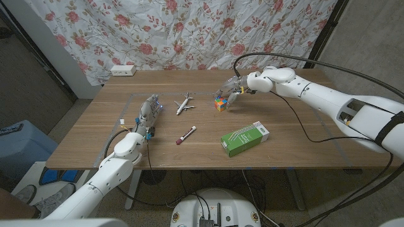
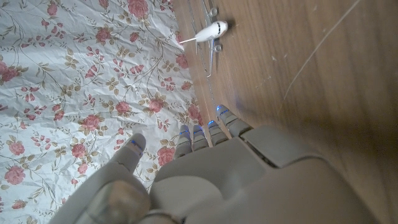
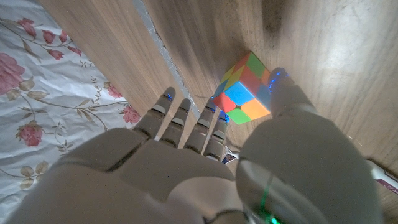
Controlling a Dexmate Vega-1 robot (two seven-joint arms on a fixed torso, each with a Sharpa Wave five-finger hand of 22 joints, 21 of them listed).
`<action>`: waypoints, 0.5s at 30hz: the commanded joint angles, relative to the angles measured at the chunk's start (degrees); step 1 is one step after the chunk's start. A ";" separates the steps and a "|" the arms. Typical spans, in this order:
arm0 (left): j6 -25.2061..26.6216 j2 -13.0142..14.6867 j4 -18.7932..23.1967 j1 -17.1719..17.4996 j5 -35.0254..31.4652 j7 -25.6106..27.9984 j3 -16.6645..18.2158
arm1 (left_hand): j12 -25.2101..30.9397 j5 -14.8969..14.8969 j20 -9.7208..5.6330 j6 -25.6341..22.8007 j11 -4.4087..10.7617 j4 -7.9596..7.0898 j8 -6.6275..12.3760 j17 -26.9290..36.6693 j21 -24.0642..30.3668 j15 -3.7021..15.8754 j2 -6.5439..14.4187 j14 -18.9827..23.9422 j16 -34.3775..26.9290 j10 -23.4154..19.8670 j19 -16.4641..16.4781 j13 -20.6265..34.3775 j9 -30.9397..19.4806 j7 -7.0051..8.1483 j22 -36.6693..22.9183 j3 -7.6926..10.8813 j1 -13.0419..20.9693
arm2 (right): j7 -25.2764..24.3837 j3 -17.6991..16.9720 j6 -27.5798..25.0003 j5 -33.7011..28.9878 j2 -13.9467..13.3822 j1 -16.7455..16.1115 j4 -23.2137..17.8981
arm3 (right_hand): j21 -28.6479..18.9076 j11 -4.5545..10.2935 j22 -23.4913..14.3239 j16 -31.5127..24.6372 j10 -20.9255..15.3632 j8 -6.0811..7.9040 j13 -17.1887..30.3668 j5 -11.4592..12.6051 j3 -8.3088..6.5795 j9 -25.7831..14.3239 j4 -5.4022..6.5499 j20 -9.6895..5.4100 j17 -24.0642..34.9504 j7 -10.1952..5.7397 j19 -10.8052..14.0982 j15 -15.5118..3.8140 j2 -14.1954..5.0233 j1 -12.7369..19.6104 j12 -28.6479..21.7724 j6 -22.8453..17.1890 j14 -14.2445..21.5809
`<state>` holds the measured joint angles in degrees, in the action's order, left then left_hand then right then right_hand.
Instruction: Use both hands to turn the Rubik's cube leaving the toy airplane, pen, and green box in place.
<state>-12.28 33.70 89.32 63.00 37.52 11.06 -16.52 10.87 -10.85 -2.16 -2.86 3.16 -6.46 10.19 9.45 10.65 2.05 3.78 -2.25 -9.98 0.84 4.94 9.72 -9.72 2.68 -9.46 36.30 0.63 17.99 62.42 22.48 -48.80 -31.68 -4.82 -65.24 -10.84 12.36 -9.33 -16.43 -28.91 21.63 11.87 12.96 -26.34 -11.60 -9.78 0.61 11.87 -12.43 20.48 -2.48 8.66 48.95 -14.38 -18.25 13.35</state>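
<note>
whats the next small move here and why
Probably close the right hand around the Rubik's cube: its fingers sit open on both sides of the cube without clearly gripping it. The left hand waits apart near the toy airplane and can come across afterwards.

Counter (image 1: 303,94): brown wood grain, with pale tape lines marking a rectangle. Backdrop curtain (image 1: 208,31): white, printed with pink-red roses and grey-green leaves. Rubik's cube (image 3: 245,87): multicoloured; orange, blue, green, yellow and pink-red squares visible. Toy airplane (image 1: 184,104): white. Pen (image 1: 185,135): white barrel, dark red cap end. Green box (image 1: 245,139): green body, white top panel, pale diagonal stripes. Left hand (image 1: 149,113): light grey, with blue lights at fingertips (image 2: 222,111). Right hand (image 1: 231,87): light grey, blue lights likewise. Arms: white shells, black cables. Power strip (image 1: 123,70): white.
</note>
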 commanded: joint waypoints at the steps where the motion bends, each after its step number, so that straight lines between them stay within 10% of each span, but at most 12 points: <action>1: 0.52 -0.28 -1.01 -0.96 0.30 -0.69 -0.55 | -0.04 -0.30 -1.14 -0.39 0.35 -0.39 0.12 0.29 0.38 2.28 3.39 0.00 -0.15 -0.24 0.55 0.21 -0.12 -0.09 -0.33 -0.01 -0.20 | -3.96 0.22 0.03 -0.69 0.21 -0.24 0.89 | -0.37 0.04 -0.15 -0.68 -1.48 0.60 0.29 0.40 0.04 -0.34 0.44 -0.31 0.32 0.01 0.71 -4.35 0.22 0.21 -0.35 -0.96 1.23; 15: 0.52 -0.77 -2.56 -2.10 0.63 -1.79 -1.17 | -0.05 -0.30 -1.11 -0.38 0.25 -0.43 0.10 0.29 0.36 2.22 3.37 -0.01 -0.14 -0.22 0.56 0.21 -0.12 -0.07 -0.34 -0.02 -0.20 | -4.93 0.40 -0.76 -1.16 -0.02 -0.55 0.50 | -0.08 0.22 -0.17 -1.25 -7.11 2.86 0.51 1.28 0.48 -0.65 0.73 -0.90 0.47 0.01 1.80 -6.12 0.12 -0.46 -0.84 -5.76 4.70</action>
<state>-12.00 33.30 87.83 61.75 37.92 9.87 -17.20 10.87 -10.85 -2.16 -2.98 3.16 -6.68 10.19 9.45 10.65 2.05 3.78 -2.25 -9.98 0.84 4.94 9.72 -9.72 2.55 -9.46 36.07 0.63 14.32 62.59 22.41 -49.38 -31.58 -5.07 -64.64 -10.84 12.34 -9.34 -17.25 -34.89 23.93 12.14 13.80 -25.94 -12.04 -9.39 -0.31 12.14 -12.42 21.80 -2.36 8.66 48.94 -14.85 -22.98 17.12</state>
